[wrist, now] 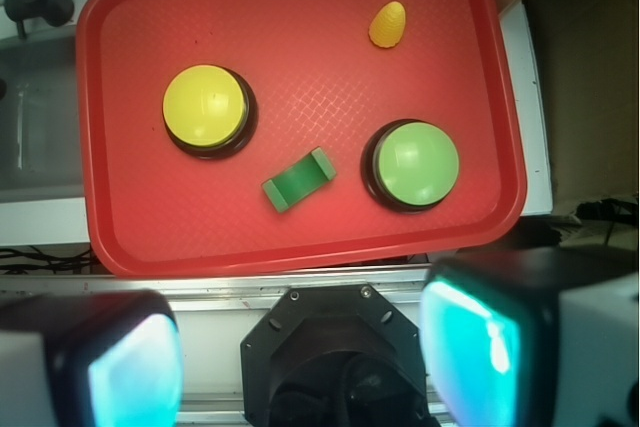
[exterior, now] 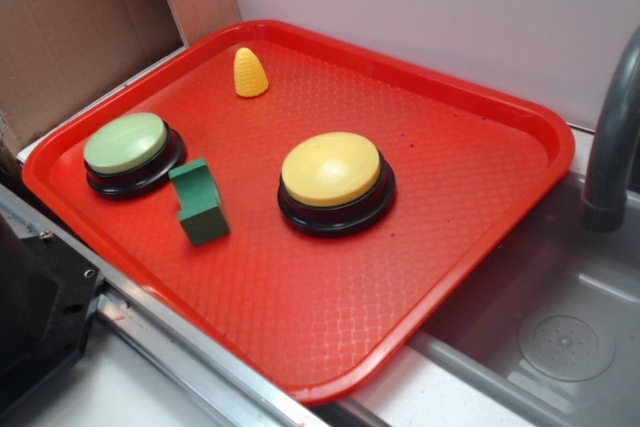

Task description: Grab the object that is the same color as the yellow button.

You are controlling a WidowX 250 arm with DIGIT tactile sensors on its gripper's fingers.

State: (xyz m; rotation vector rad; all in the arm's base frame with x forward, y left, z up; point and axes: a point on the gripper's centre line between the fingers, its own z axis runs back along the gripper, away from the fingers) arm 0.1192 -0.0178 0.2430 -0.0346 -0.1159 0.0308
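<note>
the object [exterior: 250,73] was a small yellow-orange cone with a bumpy, corn-like skin, standing on its flat end in the exterior view, its tip upward; in the wrist view it [wrist: 388,25] showed as a short teardrop, far smaller than either dome. it stood alone on the red tray [exterior: 480,237], near the tray edge farthest ahead of the jaws and toward the right-hand finger's side, well apart from everything else. its colour matched the yellow button [wrist: 205,107], a broad pale-yellow dome on a black round base, which lay ahead of the left-hand finger. a pale-green dome button [wrist: 414,163] of the same build lay ahead of the right-hand finger, and a green block [wrist: 297,180] lay between the two buttons, nearer the jaws than either dome, touching neither. the gripper [wrist: 300,352] stood high above and back from the tray, over a metal rail; its two fingers [wrist: 130,367] were spread wide with nothing between them. both fingers were cut off by the bottom edge of the wrist view and glowed blurred cyan, so their pads were hard to make out. the gripper did not show in the exterior view. a grey faucet [exterior: 610,147] was cut by the right edge there, beside a sink [exterior: 560,337] only partly shown.
</note>
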